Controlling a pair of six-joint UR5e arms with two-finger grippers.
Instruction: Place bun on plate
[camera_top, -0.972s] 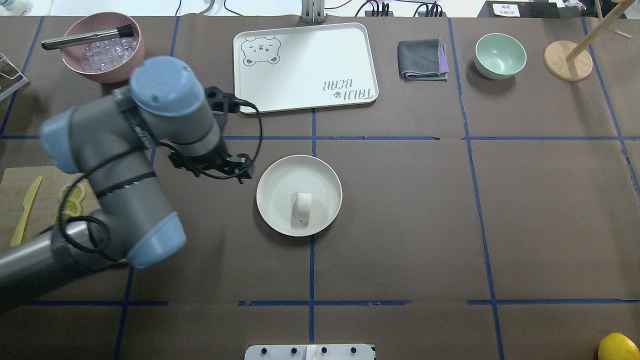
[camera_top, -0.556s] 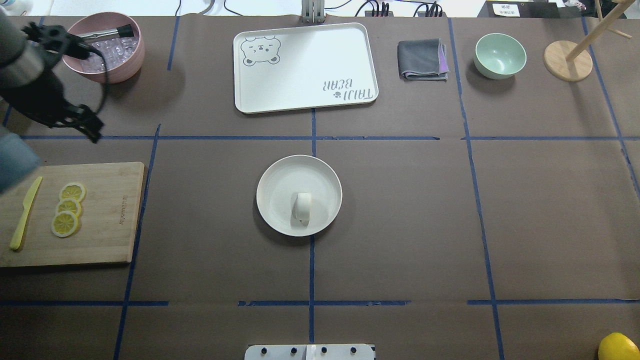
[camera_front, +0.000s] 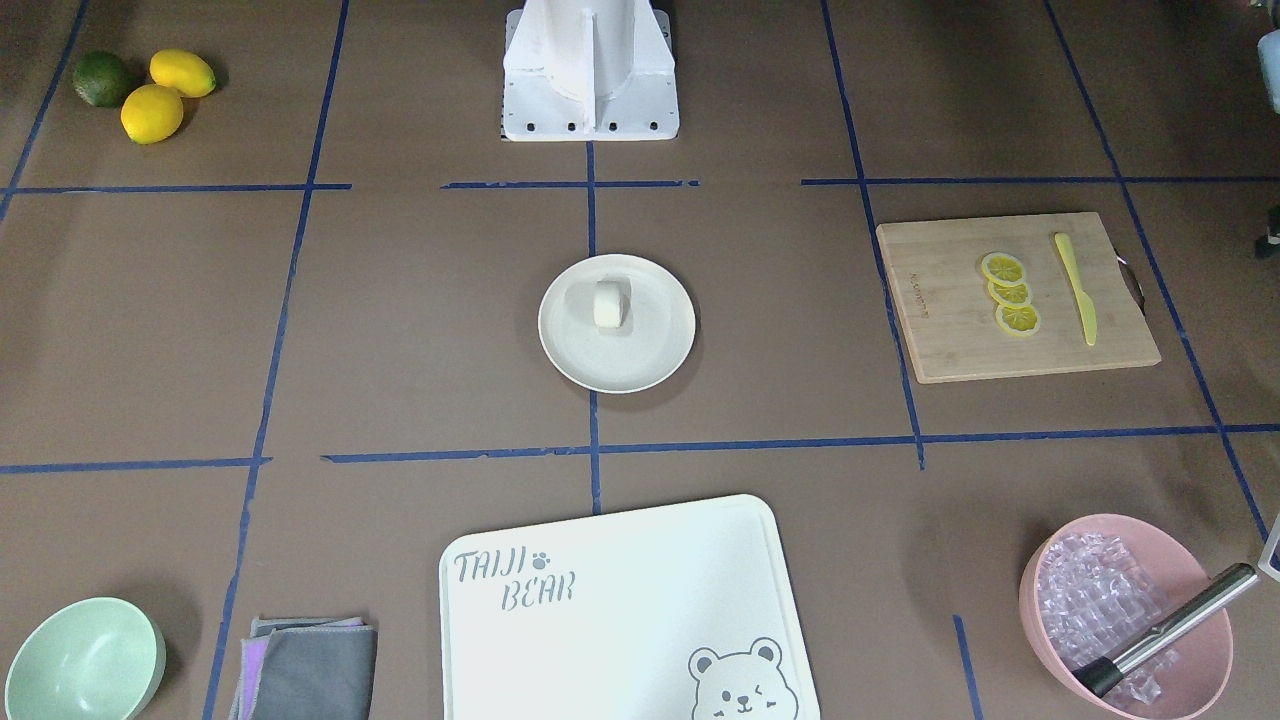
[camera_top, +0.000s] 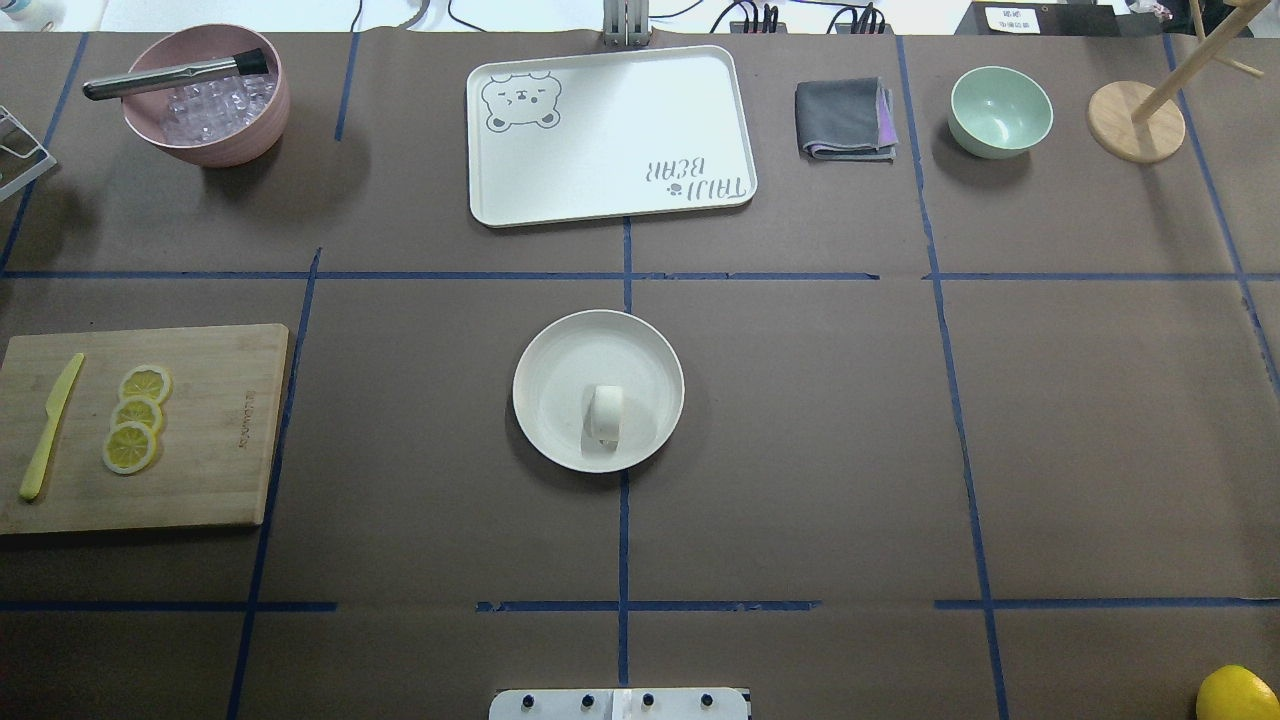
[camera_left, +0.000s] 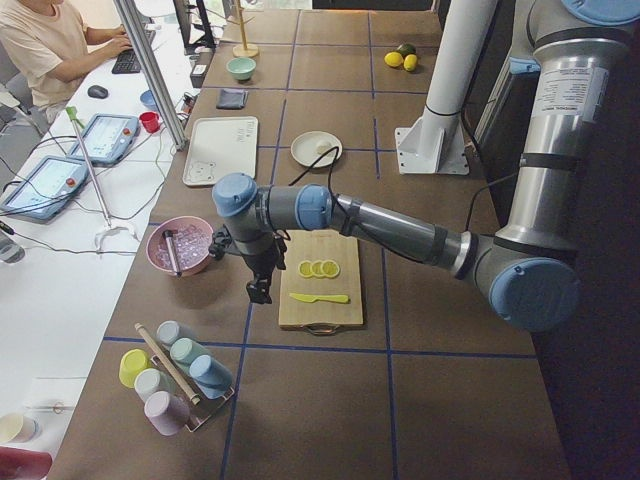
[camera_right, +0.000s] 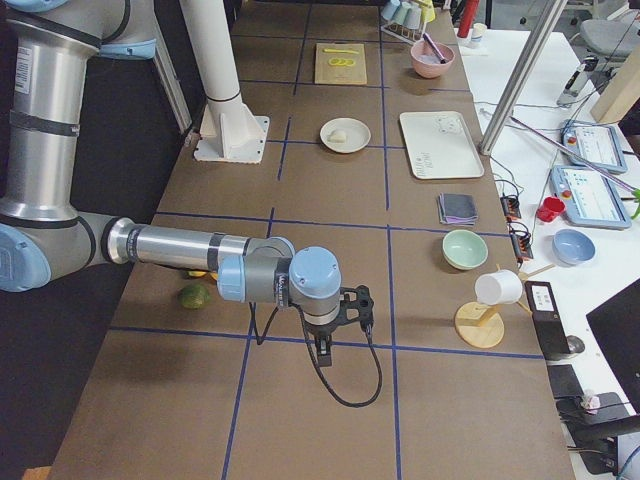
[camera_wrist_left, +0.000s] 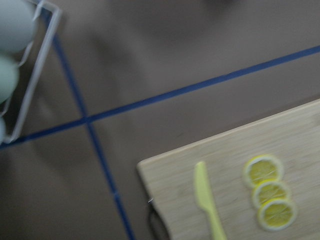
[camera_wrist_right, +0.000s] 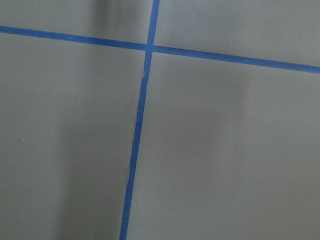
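Overhead view: small white bun (camera_top: 604, 415) rests on cream plate (camera_top: 556, 352), centre of frame, toward plate's lower edge. Both arms well apart from it.

Left gripper (camera_left: 258, 291) shows only in left side view, centre-left, pointing down over brown table (camera_left: 330, 400) just beside wooden cutting board (camera_left: 320, 315). Cannot tell how far its jaws are parted, but they hold nothing.

Right gripper (camera_right: 323, 347) shows only in right side view, lower centre, above blue tape line (camera_right: 450, 350). Its opening likewise cannot be told, but it is empty.
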